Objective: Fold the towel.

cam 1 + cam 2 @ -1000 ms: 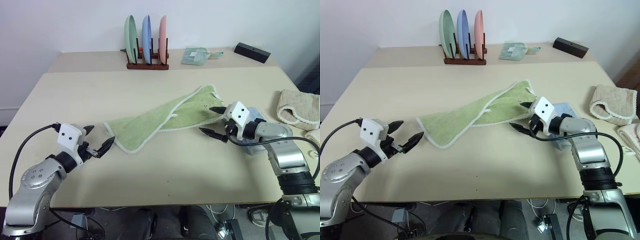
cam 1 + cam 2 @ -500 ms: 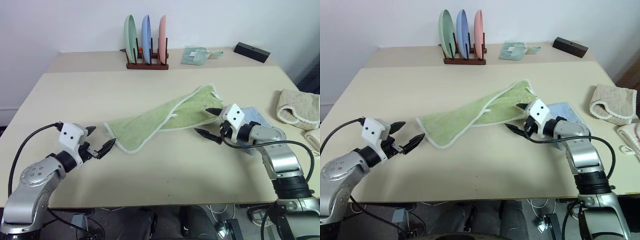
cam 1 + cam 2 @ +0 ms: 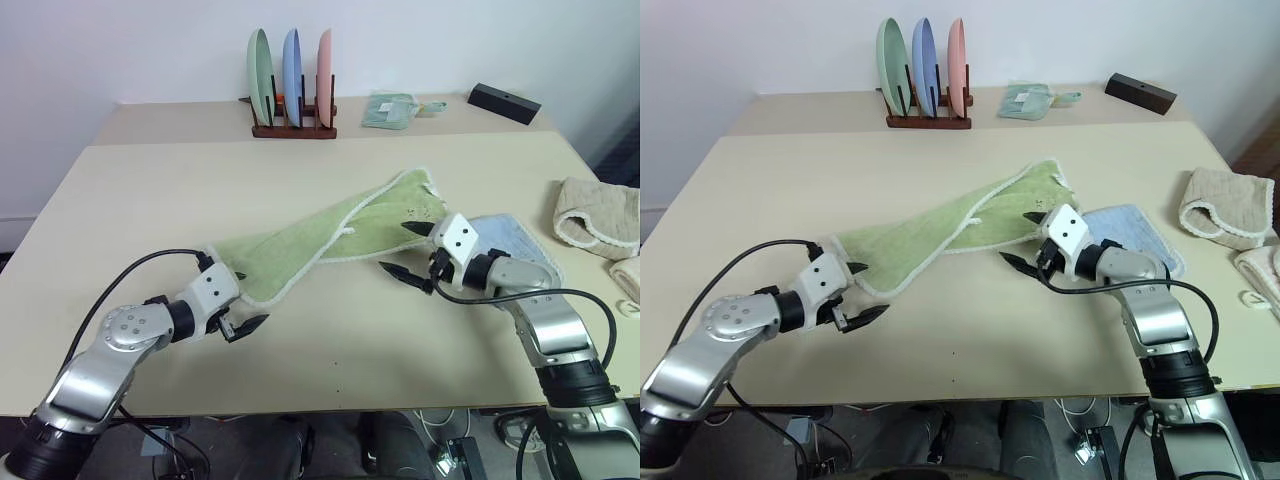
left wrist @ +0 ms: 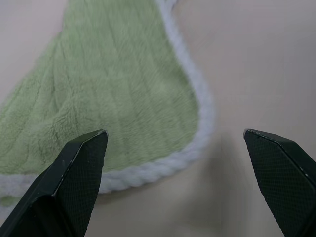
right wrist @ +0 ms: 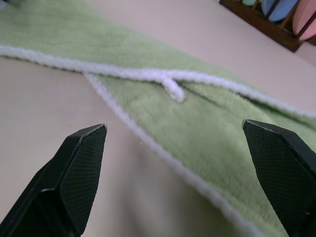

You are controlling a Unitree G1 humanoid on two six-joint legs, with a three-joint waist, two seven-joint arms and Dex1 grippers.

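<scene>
Towel [image 3: 330, 240] lies stretched between left gripper [image 3: 242, 303] and right gripper [image 3: 405, 250].

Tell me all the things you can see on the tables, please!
towel: one, light green with white trim, lying stretched across the middle of the near table
blue towel: one, light blue, folded, beside the green towel's right end
beige towels: two, at the right edge
plates: three, green, blue, pink, upright in a wooden rack on the far table
small green dustpan: one, far table
black box: one, far table
left gripper: open, at the towel's near-left end
right gripper: open, by the towel's right end
</scene>
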